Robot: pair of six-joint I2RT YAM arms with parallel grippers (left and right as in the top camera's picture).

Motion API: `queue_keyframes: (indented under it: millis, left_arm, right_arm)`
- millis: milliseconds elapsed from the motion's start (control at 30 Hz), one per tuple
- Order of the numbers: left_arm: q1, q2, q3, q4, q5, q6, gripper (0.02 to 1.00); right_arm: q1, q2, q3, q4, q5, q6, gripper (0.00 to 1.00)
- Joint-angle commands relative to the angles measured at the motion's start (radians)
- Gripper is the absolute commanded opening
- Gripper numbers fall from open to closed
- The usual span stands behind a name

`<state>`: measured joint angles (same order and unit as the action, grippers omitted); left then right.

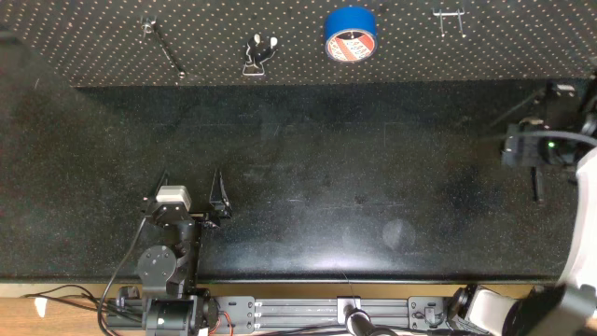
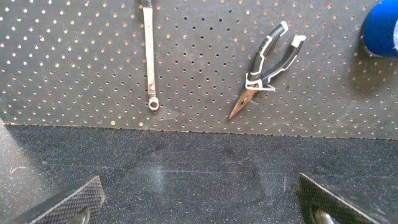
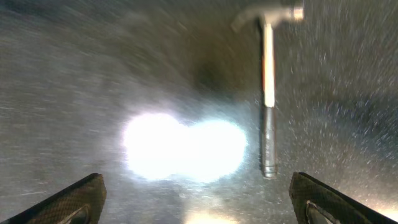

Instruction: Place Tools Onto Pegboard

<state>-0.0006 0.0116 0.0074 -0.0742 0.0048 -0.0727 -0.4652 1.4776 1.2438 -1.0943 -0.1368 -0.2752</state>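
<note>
On the pegboard (image 1: 93,37) at the back hang a wrench (image 1: 164,47) (image 2: 149,56), pliers with black and white handles (image 1: 259,51) (image 2: 264,68) and a roll of blue tape (image 1: 351,35) (image 2: 382,28). A hammer (image 3: 268,93) lies flat on the black table, partly visible under the right arm (image 1: 538,187). My right gripper (image 3: 199,199) (image 1: 522,147) hovers above the table at the far right, open, with the hammer in view between its fingers, nearer the right one. My left gripper (image 1: 191,189) (image 2: 199,202) stands open near the front left, facing the pegboard, holding nothing.
A bare metal hook (image 1: 451,19) sticks out of the pegboard at the upper right. The black table (image 1: 354,168) stretches between the two arms. A bright glare patch (image 3: 186,146) lies on the table beside the hammer.
</note>
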Motion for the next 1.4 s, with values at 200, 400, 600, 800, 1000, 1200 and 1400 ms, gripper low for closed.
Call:
queue_keyframes:
  millis: [200, 400, 600, 800, 1000, 1200, 1400]
  left_arm:
    - [0.000, -0.008, -0.002, -0.008, 0.007, -0.001, 0.996]
    - [0.000, -0.008, -0.002, -0.008, 0.007, -0.001, 0.996]
    - [0.000, -0.008, -0.002, -0.008, 0.007, -0.001, 0.996]
    - [0.000, -0.008, -0.002, -0.008, 0.007, -0.001, 0.996]
    - [0.000, -0.008, -0.002, -0.008, 0.007, -0.001, 0.996]
    - [0.000, -0.008, -0.002, -0.008, 0.007, -0.001, 0.998]
    - [0.000, -0.008, -0.002, -0.007, 0.007, -0.001, 0.996]
  right_arm:
    - [-0.054, 0.201, -0.005, -0.019, 0.048, -0.257, 0.963]
    - [-0.106, 0.294, -0.005, 0.023, 0.148, -0.257, 0.963]
    - [-0.159, 0.349, -0.005, 0.060, 0.156, -0.302, 0.963]
    - [-0.164, 0.380, -0.005, 0.076, 0.156, -0.352, 0.963]
    - [-0.117, 0.381, -0.005, 0.103, 0.217, -0.351, 0.963]
    - [-0.095, 0.413, -0.005, 0.110, 0.216, -0.351, 0.963]
    - [-0.095, 0.414, -0.005, 0.113, 0.216, -0.351, 0.961]
